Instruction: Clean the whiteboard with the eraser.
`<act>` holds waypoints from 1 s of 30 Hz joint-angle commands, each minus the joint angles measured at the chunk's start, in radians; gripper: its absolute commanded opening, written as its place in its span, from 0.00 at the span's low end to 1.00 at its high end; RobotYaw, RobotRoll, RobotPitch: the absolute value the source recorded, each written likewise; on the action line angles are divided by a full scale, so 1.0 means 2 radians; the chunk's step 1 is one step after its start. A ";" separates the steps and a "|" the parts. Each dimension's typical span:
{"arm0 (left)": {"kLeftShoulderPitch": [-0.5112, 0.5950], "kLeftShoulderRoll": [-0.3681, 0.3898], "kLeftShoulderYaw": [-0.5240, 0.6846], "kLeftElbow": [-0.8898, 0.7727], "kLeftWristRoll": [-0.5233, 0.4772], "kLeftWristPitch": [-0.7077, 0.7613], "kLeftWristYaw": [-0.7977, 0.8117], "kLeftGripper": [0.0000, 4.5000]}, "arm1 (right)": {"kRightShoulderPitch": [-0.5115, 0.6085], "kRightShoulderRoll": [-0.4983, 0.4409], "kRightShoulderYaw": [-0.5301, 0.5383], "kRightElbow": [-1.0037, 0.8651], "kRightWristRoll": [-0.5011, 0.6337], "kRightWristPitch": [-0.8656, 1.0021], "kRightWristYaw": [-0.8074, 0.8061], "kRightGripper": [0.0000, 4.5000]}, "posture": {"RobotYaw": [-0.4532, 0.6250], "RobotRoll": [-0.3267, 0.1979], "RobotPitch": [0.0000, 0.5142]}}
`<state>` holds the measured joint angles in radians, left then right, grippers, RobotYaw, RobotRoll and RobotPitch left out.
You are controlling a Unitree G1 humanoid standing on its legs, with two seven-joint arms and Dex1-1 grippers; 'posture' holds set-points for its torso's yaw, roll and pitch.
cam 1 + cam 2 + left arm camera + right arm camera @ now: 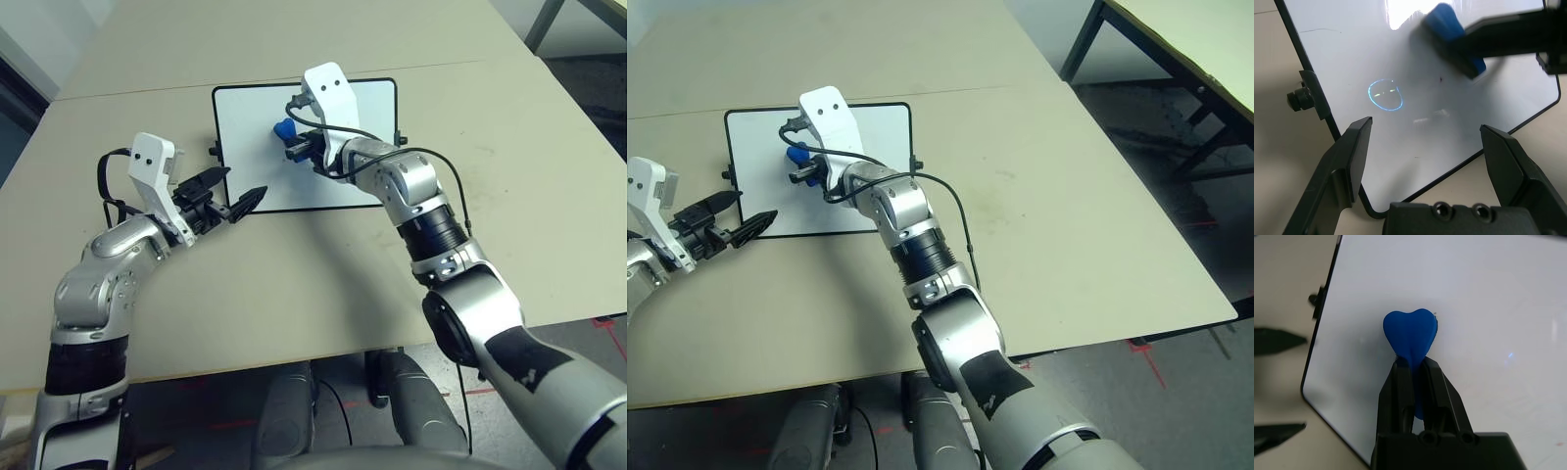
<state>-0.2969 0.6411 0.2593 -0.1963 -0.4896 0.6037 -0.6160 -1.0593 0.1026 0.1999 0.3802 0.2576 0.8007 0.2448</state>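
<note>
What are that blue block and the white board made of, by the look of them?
The eraser looks like soft foam or rubber: it bulges into a heart shape where the right gripper pinches it. The whiteboard seems glossy coated board, mirroring lights, in a thin black, probably plastic, frame.

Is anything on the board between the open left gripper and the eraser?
No object: only bare whiteboard lies between the left gripper and the eraser, as the left wrist view shows, apart from a ring-shaped glint on its surface.

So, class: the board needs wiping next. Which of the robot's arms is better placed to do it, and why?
The right. Its gripper is already shut on the blue eraser over the whiteboard. The left gripper is open and empty at the board's near left corner.
</note>
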 commanded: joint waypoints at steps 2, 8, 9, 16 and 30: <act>0.005 -0.003 -0.004 -0.003 -0.001 0.002 0.001 1.00 | 0.046 0.047 0.031 -0.033 0.007 0.034 0.007 0.02 | 0.62 0.62 0.46; 0.005 -0.005 -0.005 -0.001 0.000 0.001 0.001 1.00 | 0.016 0.048 0.012 0.018 0.002 -0.002 -0.001 0.02 | 0.63 0.62 0.47; 0.005 -0.006 -0.005 0.000 0.000 0.001 0.001 1.00 | 0.005 0.048 0.004 0.032 0.002 -0.014 -0.004 0.02 | 0.63 0.62 0.47; 0.006 -0.007 -0.005 -0.001 0.000 0.000 0.001 1.00 | -0.064 0.055 -0.043 0.118 0.011 -0.092 -0.011 0.02 | 0.63 0.62 0.47; 0.002 -0.008 -0.007 -0.003 0.000 0.001 0.002 1.00 | 0.036 0.054 0.041 0.013 0.008 -0.001 0.010 0.02 | 0.63 0.62 0.46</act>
<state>-0.3021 0.6270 0.2556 -0.1961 -0.4909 0.6034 -0.6125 -1.0514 0.1044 0.2698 0.4186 0.2744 0.7876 0.2717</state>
